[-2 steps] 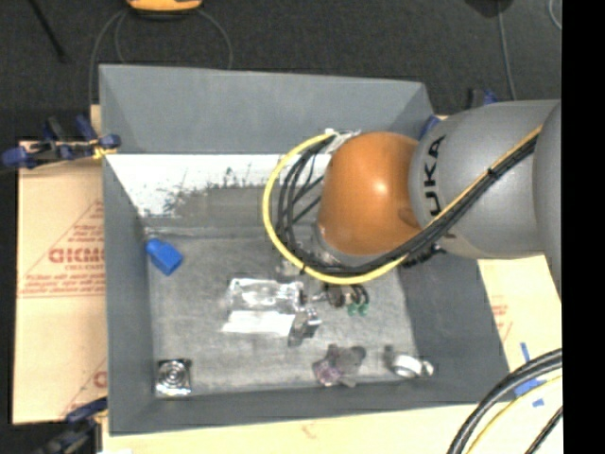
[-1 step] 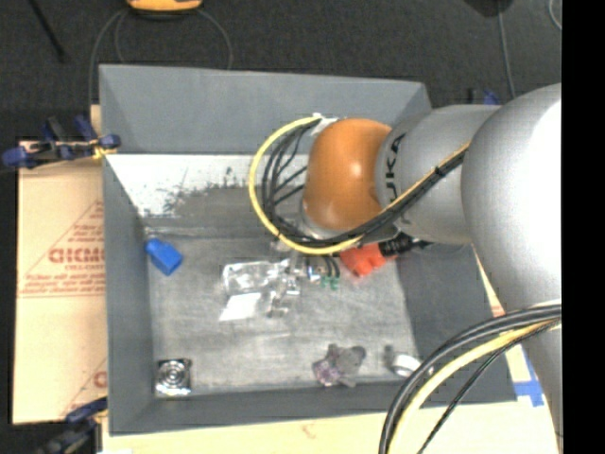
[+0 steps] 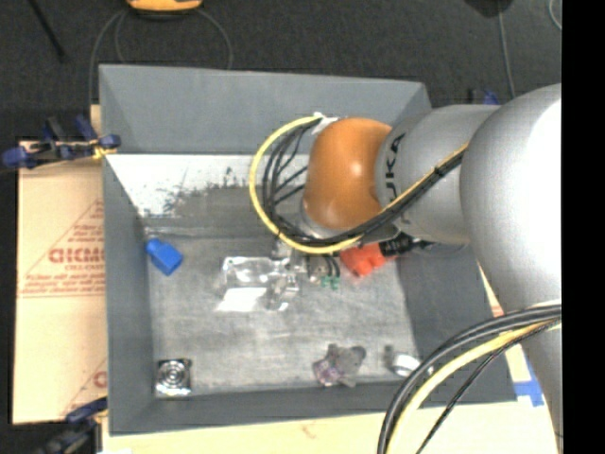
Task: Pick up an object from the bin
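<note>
My gripper [image 3: 286, 278] hangs low in the middle of the bin, below the orange wrist cover. It is at the right end of a clear, shiny plastic piece [image 3: 242, 276] that lies on the bin floor; whether it touches the piece is hidden. A red object [image 3: 365, 259] lies just to the right of the gripper, partly under the arm. A small green bit [image 3: 331, 280] shows between the red object and the gripper.
A blue block [image 3: 164, 256] lies by the left wall. A round metal part [image 3: 174, 376] sits in the front left corner. A purple-grey object [image 3: 338, 365] and a small silver-white piece [image 3: 402, 361] lie along the front wall. The arm covers the bin's right side.
</note>
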`<act>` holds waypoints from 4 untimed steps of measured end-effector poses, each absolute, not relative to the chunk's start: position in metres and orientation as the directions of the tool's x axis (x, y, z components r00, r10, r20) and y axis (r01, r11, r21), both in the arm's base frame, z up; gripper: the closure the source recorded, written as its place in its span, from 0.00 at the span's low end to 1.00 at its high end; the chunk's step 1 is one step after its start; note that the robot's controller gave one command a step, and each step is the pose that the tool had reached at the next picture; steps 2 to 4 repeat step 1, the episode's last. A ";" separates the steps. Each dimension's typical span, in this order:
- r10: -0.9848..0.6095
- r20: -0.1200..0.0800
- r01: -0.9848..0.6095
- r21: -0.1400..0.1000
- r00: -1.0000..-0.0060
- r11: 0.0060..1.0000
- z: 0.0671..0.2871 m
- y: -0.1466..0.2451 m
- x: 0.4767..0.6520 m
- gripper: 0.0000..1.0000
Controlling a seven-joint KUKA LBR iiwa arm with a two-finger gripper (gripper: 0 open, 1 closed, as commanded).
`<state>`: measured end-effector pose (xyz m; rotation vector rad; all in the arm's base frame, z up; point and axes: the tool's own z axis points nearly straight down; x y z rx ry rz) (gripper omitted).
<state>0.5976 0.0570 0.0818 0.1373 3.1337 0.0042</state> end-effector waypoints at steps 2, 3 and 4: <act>0.054 -0.009 0.054 -0.002 -0.999 0.999 0.209 0.042 0.599 1.00; 0.054 -0.009 0.054 -0.002 -0.999 0.999 0.209 0.042 0.599 1.00; 0.054 -0.009 0.054 -0.002 -0.999 0.999 0.209 0.042 0.599 1.00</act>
